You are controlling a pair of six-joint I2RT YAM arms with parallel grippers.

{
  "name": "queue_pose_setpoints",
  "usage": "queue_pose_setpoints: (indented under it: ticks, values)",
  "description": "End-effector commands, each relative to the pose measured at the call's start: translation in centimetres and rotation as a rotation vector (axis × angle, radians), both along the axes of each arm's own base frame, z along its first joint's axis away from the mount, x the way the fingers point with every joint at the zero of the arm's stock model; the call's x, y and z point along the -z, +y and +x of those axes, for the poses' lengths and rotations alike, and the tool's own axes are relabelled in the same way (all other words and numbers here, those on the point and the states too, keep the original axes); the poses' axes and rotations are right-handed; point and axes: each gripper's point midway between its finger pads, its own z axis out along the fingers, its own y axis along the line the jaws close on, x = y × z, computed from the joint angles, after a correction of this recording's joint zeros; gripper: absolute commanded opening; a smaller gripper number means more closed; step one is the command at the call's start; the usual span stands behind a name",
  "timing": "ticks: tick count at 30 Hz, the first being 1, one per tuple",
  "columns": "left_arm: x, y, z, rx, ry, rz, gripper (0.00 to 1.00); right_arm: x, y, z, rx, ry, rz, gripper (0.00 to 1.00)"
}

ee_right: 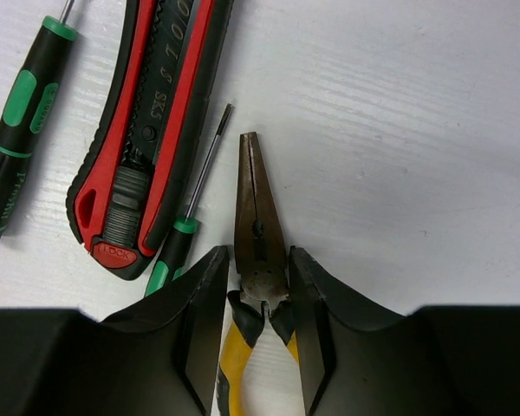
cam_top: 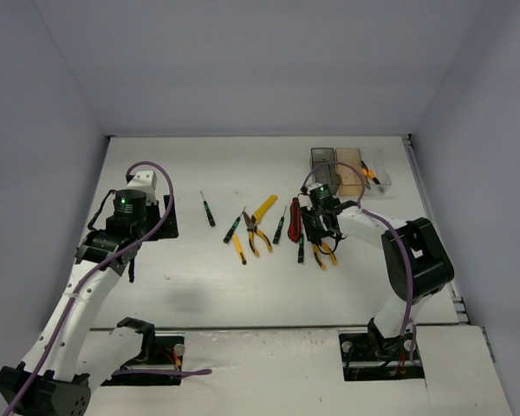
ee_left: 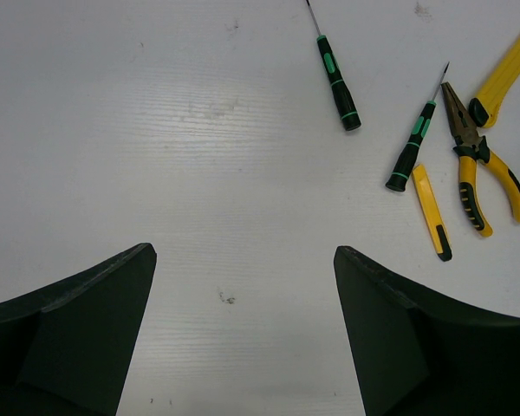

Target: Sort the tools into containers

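My right gripper is down on the table, its fingers closed round the pivot of yellow-and-black pliers that lie flat; the top view shows this gripper and these pliers. A red utility knife and a black-green screwdriver lie just left of them. My left gripper is open and empty above bare table, left of the tools. The dark grey bin, the amber bin and the clear bin stand at the back right.
In the middle lie more screwdrivers, a second pair of pliers, a yellow knife and a small yellow knife. The clear bin holds something orange and black. Walls close in three sides.
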Motion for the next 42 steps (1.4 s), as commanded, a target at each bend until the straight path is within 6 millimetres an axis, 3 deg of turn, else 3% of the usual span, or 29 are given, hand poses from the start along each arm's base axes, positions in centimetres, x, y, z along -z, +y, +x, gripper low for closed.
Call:
queue_pose_setpoints:
  ticks: [1, 2, 6, 17, 25, 30, 32, 38, 42]
  values:
    - [-0.8, -0.1, 0.8, -0.003, -0.037, -0.016, 0.81, -0.8, -0.5, -0.4, 0.032, -0.006, -0.008, 0.24]
    - [-0.8, -0.1, 0.8, -0.003, -0.038, -0.017, 0.81, -0.8, -0.5, -0.4, 0.033, -0.005, -0.01, 0.23]
    - [-0.8, -0.2, 0.8, -0.001, -0.036, -0.02, 0.81, -1.2, -1.1, 0.1, 0.055, -0.028, -0.049, 0.0]
    - [-0.8, -0.2, 0.7, -0.002, -0.039, -0.02, 0.81, -7.4, -3.5, 3.7, 0.141, -0.231, -0.103, 0.0]
    - [-1.0, -0.3, 0.7, 0.001, -0.043, -0.025, 0.81, -11.9, -7.1, 6.8, 0.218, -0.332, -0.073, 0.0]
    - [-1.0, -0.3, 0.7, 0.003, -0.044, -0.028, 0.81, -16.4, -10.7, 9.8, 0.29, -0.435, -0.084, 0.0]
    - [-1.0, -0.4, 0.7, 0.004, -0.043, -0.029, 0.81, -19.6, -12.7, 12.0, 0.344, -0.508, -0.087, 0.0]
    - [-0.9, -0.3, 0.7, 0.004, -0.041, -0.026, 0.81, -24.4, -17.0, 17.9, 0.341, -0.627, -0.179, 0.0]
    - [-0.8, -0.3, 0.8, 0.003, -0.037, -0.023, 0.81, -26.2, -19.5, 21.1, 0.375, -0.706, -0.124, 0.0]
